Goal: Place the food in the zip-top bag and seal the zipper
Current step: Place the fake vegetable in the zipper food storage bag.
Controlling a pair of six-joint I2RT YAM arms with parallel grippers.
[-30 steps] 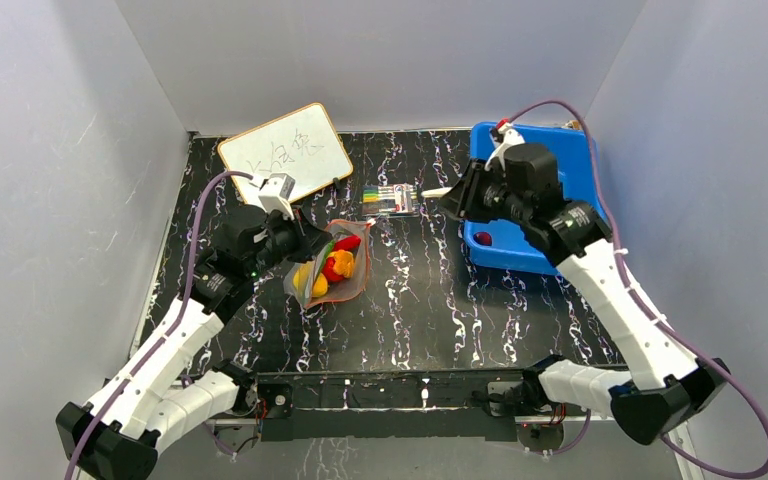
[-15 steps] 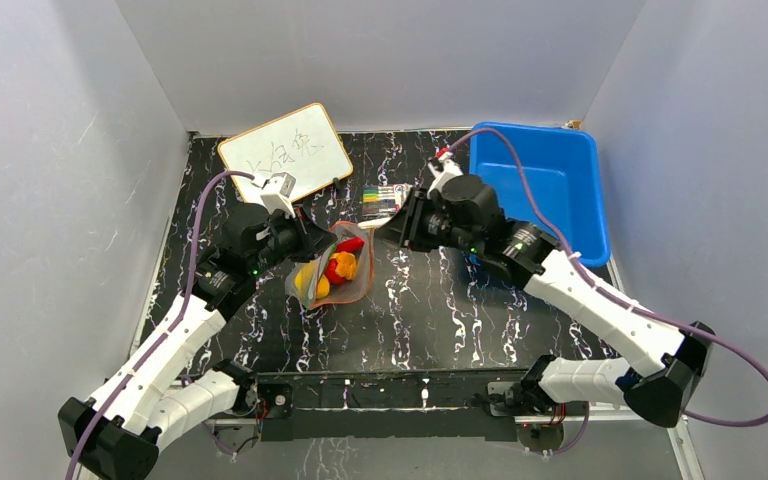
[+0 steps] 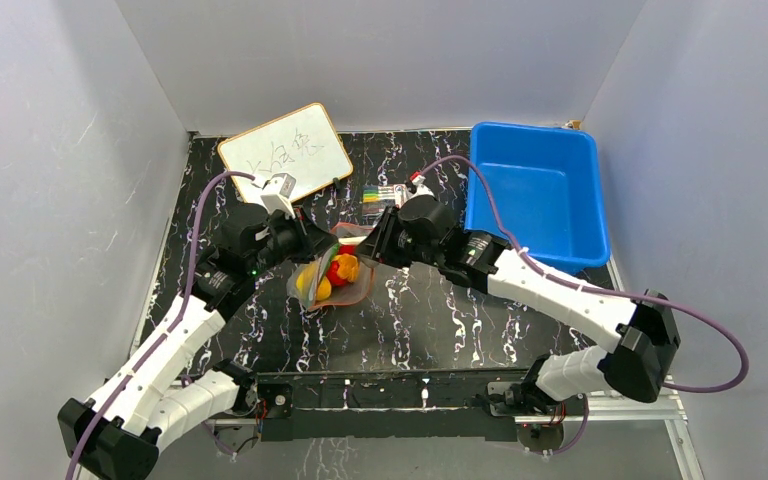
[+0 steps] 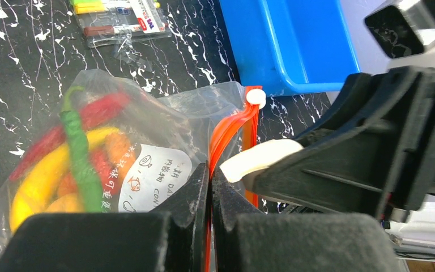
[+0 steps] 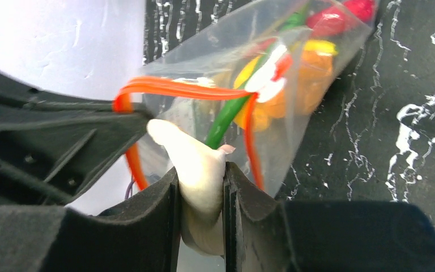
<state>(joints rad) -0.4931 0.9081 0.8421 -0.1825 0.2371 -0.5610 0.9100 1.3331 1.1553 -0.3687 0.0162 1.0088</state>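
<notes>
Left hand closed tight on the zipper, orange-red strip pinched between its fingers. Clear bag lying left of centre on the tabletop, between the two hands, mouth held open in a loop towards the right. Inside it: yellow banana, red chili, green pepper and orange pieces, bunched together. Right hand gripping a small white piece, tip of the piece at the bag's mouth, just beside the zipper. Marker pack just beyond the bag, blue tub at far right, whiteboard at far left.
</notes>
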